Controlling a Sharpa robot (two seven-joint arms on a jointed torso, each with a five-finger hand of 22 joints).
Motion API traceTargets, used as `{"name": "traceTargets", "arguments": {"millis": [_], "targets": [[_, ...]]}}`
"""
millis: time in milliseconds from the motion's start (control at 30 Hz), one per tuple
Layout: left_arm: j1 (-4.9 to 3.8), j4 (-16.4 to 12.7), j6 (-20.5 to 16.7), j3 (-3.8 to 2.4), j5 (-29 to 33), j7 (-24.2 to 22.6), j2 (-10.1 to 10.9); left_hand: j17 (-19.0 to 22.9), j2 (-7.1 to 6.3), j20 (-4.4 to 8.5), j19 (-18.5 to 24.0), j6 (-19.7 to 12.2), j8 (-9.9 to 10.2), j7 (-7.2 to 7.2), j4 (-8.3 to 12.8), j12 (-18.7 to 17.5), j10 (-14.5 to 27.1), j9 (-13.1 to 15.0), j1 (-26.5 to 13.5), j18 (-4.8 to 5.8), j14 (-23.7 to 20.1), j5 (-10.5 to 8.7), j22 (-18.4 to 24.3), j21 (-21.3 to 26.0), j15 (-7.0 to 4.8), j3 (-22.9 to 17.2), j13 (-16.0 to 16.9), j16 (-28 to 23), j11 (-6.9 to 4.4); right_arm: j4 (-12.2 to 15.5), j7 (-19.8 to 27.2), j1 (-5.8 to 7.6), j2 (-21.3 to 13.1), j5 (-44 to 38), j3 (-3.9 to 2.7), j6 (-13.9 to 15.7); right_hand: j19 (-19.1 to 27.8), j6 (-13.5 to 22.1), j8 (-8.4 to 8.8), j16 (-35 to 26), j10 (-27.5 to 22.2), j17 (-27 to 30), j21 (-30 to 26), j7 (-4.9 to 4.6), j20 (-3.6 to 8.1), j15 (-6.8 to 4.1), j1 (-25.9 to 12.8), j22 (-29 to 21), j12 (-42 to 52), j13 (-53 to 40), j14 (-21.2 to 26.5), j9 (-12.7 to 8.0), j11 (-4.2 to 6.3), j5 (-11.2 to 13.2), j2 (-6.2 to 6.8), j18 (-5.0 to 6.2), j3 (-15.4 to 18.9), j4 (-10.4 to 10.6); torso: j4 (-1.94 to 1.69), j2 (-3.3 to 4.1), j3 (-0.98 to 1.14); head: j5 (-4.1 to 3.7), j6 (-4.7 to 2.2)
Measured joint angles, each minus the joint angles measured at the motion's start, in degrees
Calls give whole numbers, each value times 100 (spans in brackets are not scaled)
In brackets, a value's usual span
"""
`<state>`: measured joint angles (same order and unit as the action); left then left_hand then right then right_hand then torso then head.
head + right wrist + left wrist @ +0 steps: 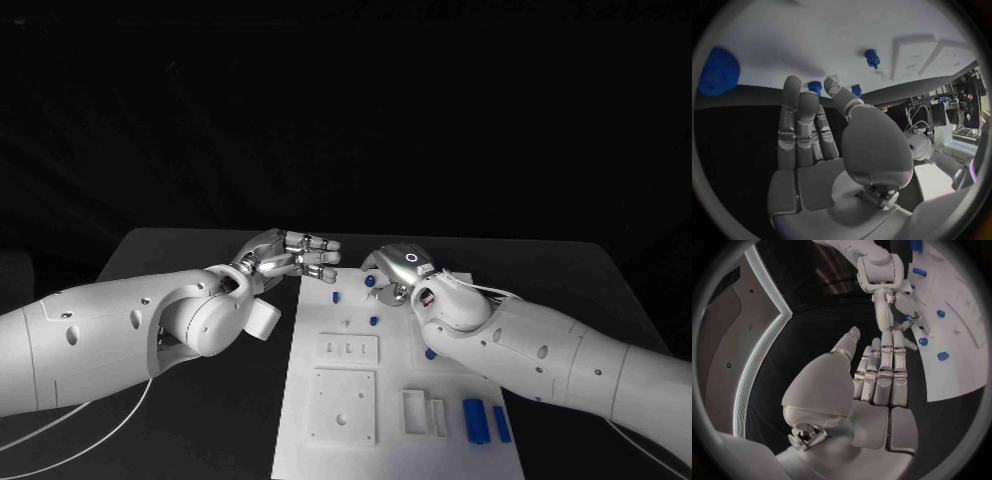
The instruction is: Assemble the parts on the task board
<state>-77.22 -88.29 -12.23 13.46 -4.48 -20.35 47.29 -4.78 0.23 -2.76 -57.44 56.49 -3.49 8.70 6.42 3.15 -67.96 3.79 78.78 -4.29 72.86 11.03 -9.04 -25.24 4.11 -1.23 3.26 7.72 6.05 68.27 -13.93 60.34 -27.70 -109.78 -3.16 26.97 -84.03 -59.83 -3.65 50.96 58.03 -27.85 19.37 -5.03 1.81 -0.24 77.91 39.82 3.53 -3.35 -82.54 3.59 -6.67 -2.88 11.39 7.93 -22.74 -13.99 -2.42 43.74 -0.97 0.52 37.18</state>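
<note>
The small blue peg-like parts (372, 284) at the far edge of the flat white plastic task board (335, 450) are lain over by the silver right hand (398, 270), seemingly empty with fingers extended, nearer than the silver left hand (293, 255), likewise holding nothing.

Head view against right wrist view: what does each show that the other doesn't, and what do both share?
Head view alone: the left hand at the far left corner of the task board, holding nothing, and two long blue parts near the board's near edge. Right wrist view alone: a large ribbed blue part. Both: the right hand, empty, fingers extended, over the white board.
</note>
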Motion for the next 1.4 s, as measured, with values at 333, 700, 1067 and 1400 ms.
{"name": "traceTargets", "arguments": {"millis": [333, 700, 1067, 1400], "targets": [[-1, 46, -1, 0, 0, 0, 29, 0, 0, 0, 0, 0, 0, 0, 0, 0, 0, 0, 0, 0, 0, 0, -1, 0, 0, 0, 0, 0, 0, 811, 8, 2, -757, 135, -140, 143, 0, -128, 0, 0, 387, 13, -107, -124, 0, 6, -50, -137, -2, -1, -4, 0, 90, -5, -34, 0, -212, 160, 56, -33, 21, 7, -43], [-1, 207, -2, 0, 0, -8, 73, 4, 0, 0, 0, 0, 0, 0, 16, 0, 0, 0, 0, 1, 0, 0, 9, 0, 0, 16, 0, 0, 0, 1199, 174, 13, -1584, 501, -653, 322, 0, -354, 0, 84, 2035, -176, -107, -94, 229, -279, -486, -107, 26, -115, 40, 10, 503, -67, 194, -181, -558, 384, 174, -98, 63, 59, -81], [-1, 283, -1, 0, 0, -11, 73, 4, 0, 0, 0, 0, 0, 0, 16, 0, 0, 0, 0, 0, 0, 0, 9, 0, 0, 16, 0, 0, 0, 851, 300, 9, -1628, 931, -791, -222, 8, 79, 0, 854, 1033, -1811, 467, -86, 353, -370, -233, 322, 4400, -5090, 126, 23, 687, -489, 51, -403, 853, 553, 187, -109, 80, 40, -78], [-1, 285, 3, 2, 0, -11, 63, 4, 0, 0, 0, -30, 0, 30, 32, 0, 20, 0, 0, 1, 0, 0, 13, 0, 0, 1, 0, 0, 20, 449, 304, -5, -1359, 1074, -800, -925, 10, 116, 0, 1209, 1183, -3168, 678, -122, 278, -282, -299, 1015, 5820, -5773, -8, 22, 626, -726, 6, -312, 1047, 609, 180, -98, 74, 25, -59]]}}
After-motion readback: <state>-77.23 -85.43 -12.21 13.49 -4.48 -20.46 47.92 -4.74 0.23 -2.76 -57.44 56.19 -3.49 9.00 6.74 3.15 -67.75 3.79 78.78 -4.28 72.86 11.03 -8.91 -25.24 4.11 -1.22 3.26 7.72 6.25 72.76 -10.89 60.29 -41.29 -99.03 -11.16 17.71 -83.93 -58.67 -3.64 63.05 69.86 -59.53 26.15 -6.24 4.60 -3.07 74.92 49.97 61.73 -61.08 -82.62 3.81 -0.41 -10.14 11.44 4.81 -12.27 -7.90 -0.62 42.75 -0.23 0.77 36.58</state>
